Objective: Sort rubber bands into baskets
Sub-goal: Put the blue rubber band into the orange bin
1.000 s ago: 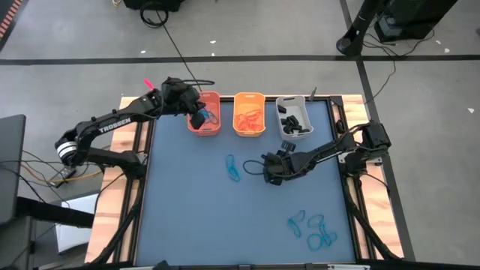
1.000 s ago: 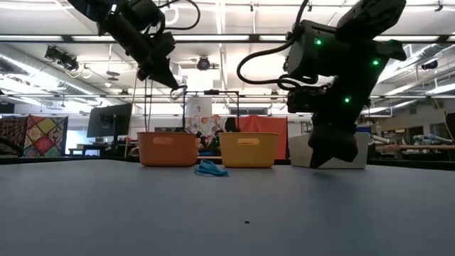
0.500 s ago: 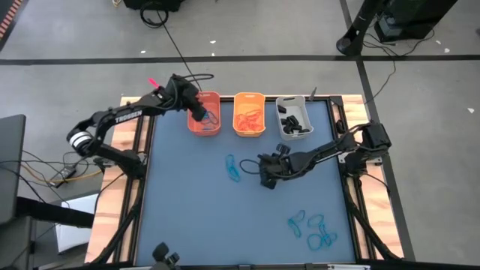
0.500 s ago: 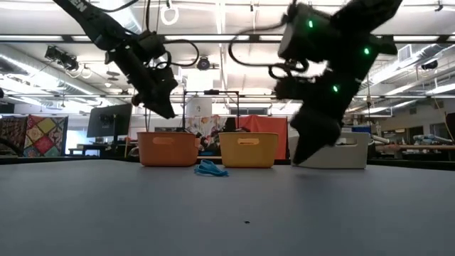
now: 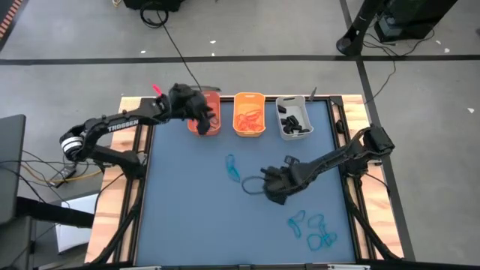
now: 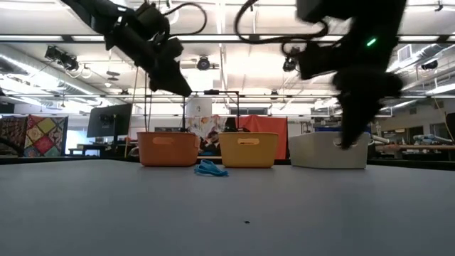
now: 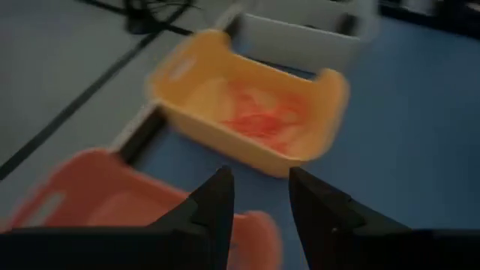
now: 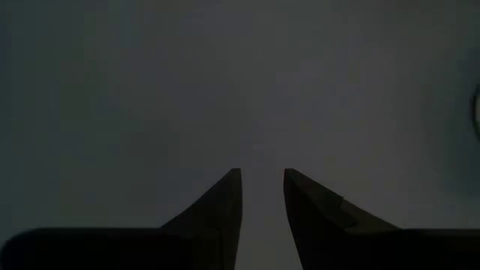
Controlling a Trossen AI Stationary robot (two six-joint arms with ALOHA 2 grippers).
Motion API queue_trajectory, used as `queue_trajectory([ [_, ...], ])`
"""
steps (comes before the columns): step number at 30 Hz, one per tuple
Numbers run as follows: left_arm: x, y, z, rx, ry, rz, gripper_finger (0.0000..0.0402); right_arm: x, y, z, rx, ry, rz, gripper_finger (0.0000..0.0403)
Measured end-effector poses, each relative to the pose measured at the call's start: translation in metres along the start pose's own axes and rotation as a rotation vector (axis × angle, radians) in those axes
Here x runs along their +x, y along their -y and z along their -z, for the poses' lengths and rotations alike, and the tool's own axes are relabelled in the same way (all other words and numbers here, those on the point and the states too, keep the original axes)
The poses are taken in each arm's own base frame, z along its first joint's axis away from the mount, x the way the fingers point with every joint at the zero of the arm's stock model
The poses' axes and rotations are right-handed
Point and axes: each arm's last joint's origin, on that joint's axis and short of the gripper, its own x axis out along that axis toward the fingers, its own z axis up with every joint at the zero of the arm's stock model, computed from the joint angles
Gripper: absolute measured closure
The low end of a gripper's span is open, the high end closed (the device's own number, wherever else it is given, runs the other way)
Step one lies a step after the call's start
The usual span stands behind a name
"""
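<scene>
Three baskets stand in a row at the table's far edge: orange [image 5: 211, 127], yellow-orange [image 5: 249, 114] holding orange rubber bands, and grey-white [image 5: 294, 118] holding black ones. My left gripper [image 5: 201, 116] hangs open above the orange basket [image 7: 90, 195], with nothing between its fingers [image 7: 259, 199]. My right gripper [image 5: 275, 189] points down over the middle of the mat, open and empty [image 8: 262, 187]. One blue rubber band [image 5: 233, 169] lies flat on the mat to its left. A cluster of blue bands [image 5: 315, 229] lies nearer the front right.
The mat's left half and front middle are bare blue [image 5: 187, 217]. Wooden rails [image 5: 116, 202] run along the table's left and right sides. In the low view the blue band [image 6: 210, 169] lies just in front of the baskets [image 6: 247, 150].
My right gripper has gone toward the table's near edge, away from the baskets, still pointing down. My left gripper has stayed above the orange basket and turned a little toward the yellow-orange one. The blue seen at its fingertips a second ago no longer shows there.
</scene>
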Motion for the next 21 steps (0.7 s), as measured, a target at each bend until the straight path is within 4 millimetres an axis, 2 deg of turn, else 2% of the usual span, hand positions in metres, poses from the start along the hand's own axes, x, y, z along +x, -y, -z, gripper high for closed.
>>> queue_trajectory([
  [7,0.002,0.068,-0.005,0.124,0.054,0.207,0.0271,-0.031,-0.023,0.033,-0.056,-0.278,-0.110,0.0291],
  [10,-0.002,0.098,-0.010,0.190,0.134,0.291,0.0271,-0.040,-0.035,0.056,-0.132,-0.347,-0.119,0.0290],
  [15,-0.005,0.140,-0.011,0.285,0.243,0.358,0.0271,-0.047,-0.052,0.093,-0.284,-0.330,-0.095,0.0290],
  [21,0.000,0.174,-0.004,0.324,0.285,0.442,0.0271,-0.040,-0.058,0.119,-0.245,-0.322,-0.061,0.0290],
])
